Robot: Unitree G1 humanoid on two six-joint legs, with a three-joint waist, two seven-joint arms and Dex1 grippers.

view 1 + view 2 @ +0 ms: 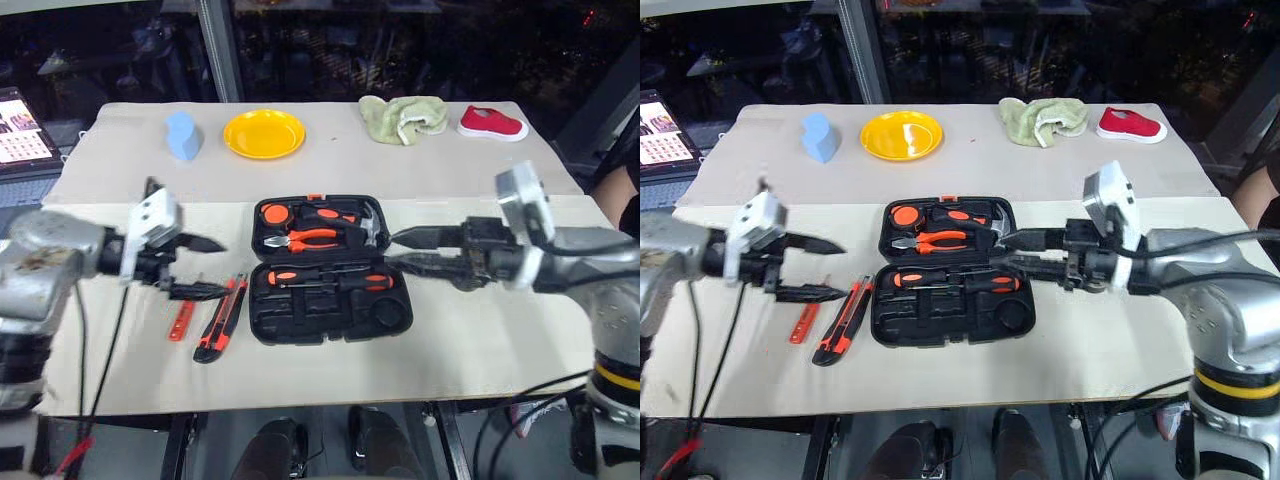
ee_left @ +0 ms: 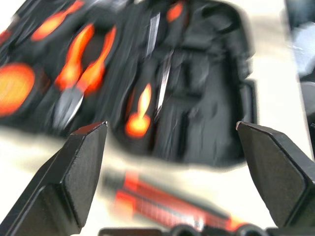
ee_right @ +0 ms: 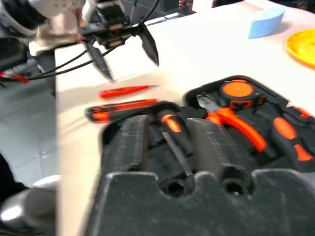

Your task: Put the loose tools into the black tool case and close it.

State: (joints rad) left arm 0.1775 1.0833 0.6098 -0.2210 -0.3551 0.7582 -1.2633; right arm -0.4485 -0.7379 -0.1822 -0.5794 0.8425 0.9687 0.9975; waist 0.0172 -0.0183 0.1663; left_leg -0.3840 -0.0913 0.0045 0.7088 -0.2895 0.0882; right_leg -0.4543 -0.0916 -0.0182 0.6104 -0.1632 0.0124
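Note:
The black tool case [image 1: 310,322] lies open in the middle of the table. Its far half holds a tape measure, pliers and a hammer. Two orange-and-black screwdrivers [image 1: 372,283] lie in the near half, with an empty round recess [image 1: 390,313] in its right corner. Left of the case, the orange-black utility knife [image 1: 222,318] and the slim red tester screwdriver [image 1: 182,320] lie on the table. My left gripper [image 1: 205,268] hangs open and empty above them, pointing toward the case. My right gripper [image 1: 392,250] is open and empty over the case's right side.
Along the far edge stand a blue sponge [image 1: 183,135], a yellow plate [image 1: 264,133], a green cloth [image 1: 403,117] and a red shoe [image 1: 492,123]. A laptop [image 1: 20,135] sits past the table's left end. Bare tabletop lies right of the case.

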